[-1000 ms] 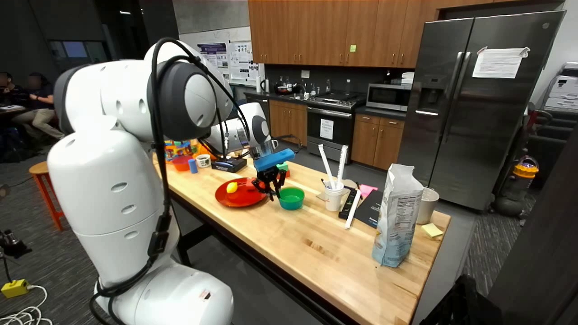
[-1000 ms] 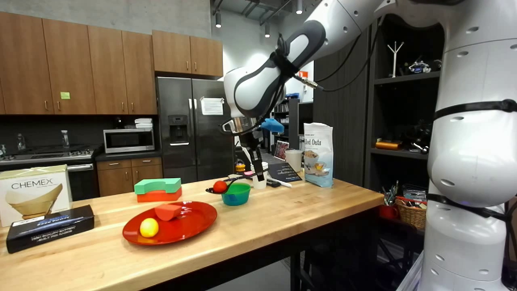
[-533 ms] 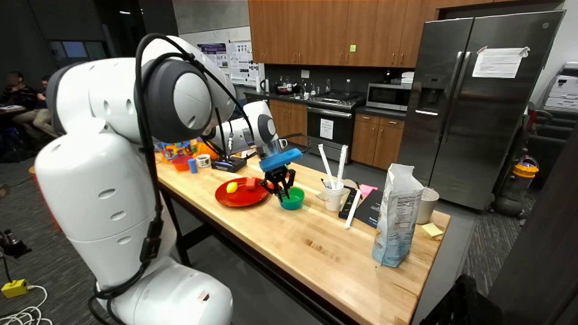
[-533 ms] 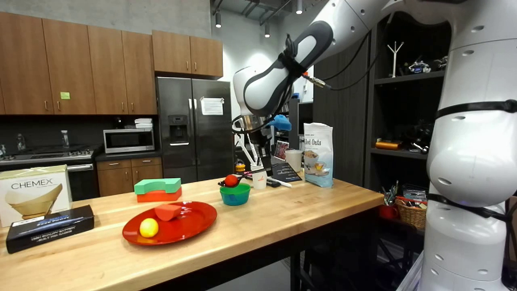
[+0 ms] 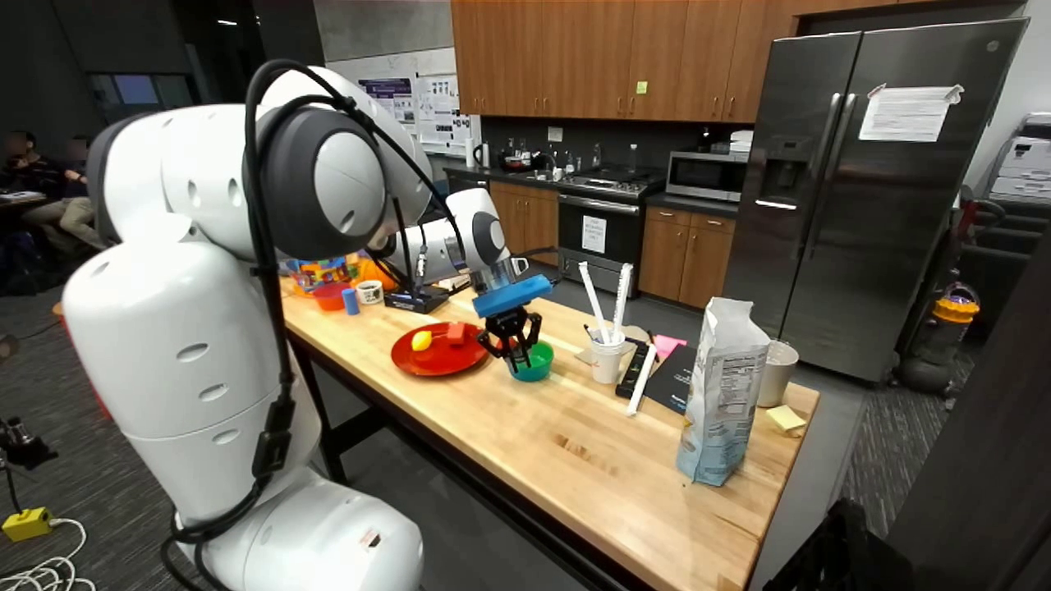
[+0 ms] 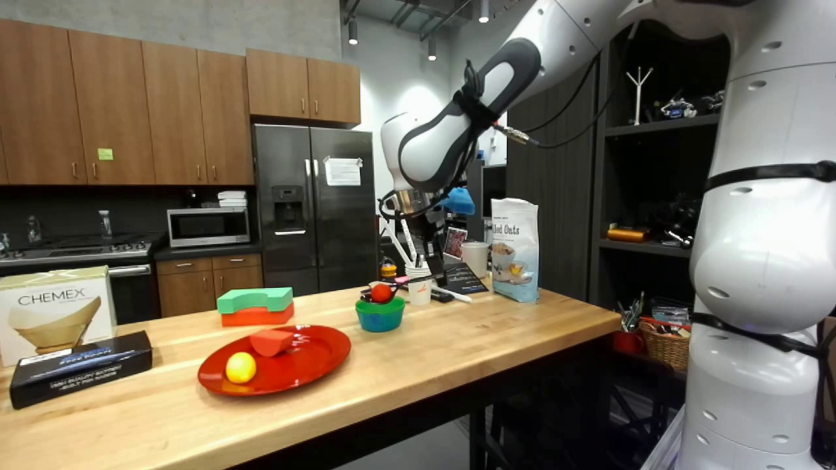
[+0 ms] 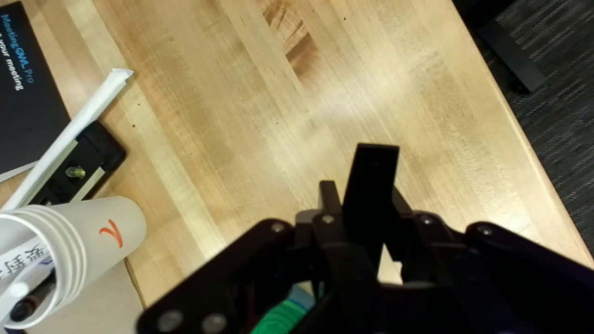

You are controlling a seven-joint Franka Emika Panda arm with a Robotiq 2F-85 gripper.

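Long-handled black spoon [image 7: 371,185] – bright red ball [image 6: 381,293] at its scoop end – tight in the gripper [image 5: 520,363]

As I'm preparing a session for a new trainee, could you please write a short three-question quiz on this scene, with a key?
1. What does the gripper hold?
2. Which thing shares the red plate with the yellow lemon-shaped thing?
a) a paper cup
b) a red block
c) a green block
3. True or false: the oats bag stands upright.

Key
1. A black spoon, close to the green bowl.
2. b
3. True
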